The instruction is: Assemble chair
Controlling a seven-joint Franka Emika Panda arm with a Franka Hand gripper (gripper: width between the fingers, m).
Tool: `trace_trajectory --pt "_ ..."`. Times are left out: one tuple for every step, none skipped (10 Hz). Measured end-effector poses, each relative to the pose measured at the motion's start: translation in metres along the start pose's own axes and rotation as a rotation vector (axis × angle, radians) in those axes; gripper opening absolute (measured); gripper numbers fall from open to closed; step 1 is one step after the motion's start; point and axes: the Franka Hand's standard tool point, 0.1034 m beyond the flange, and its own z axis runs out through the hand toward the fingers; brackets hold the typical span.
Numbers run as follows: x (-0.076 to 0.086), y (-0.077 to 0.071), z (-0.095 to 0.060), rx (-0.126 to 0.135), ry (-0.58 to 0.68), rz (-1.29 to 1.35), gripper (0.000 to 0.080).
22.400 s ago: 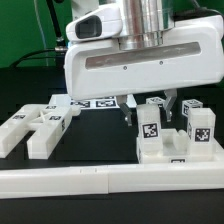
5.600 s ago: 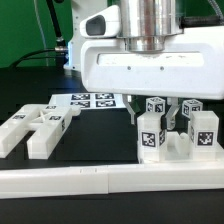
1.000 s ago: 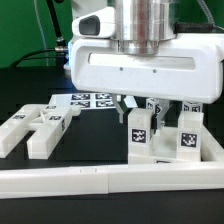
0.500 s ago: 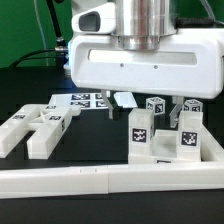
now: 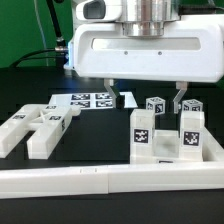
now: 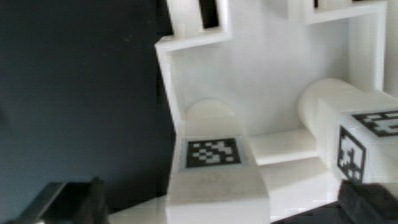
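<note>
Release is what we see: our fingers (image 5: 179, 97), clamped a second ago, now stand wide and empty above the chair (image 5: 165, 150), which sits on the worktop (image 5: 100, 135) at the exterior view's right, against the rail (image 5: 60, 182). We judge its post (image 5: 143, 130) seated; loose parts (image 5: 35, 125) wait.

Tool (image 5: 145, 94) pointing down, jaws spread wide

Blocky white chair (image 5: 143, 135), black-and-white tags, partly assembled
</note>
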Motion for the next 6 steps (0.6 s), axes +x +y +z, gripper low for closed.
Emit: trace_trajectory --pt "-0.001 -0.001 0.000 0.002 0.007 -0.005 0.0648" --pt "-0.008 -0.005 0.002 0.010 0.035 -0.028 0.0648" --pt "-0.020 -0.007 0.008 0.010 0.046 -0.056 0.0648" --pt "-0.027 -0.007 0.013 0.008 0.052 -0.077 0.0648" --pt "-0.030 -0.005 0.019 0.011 0.067 -0.091 0.0648" --pt "-0.032 -0.004 0.024 0.010 0.073 -0.096 0.0648"
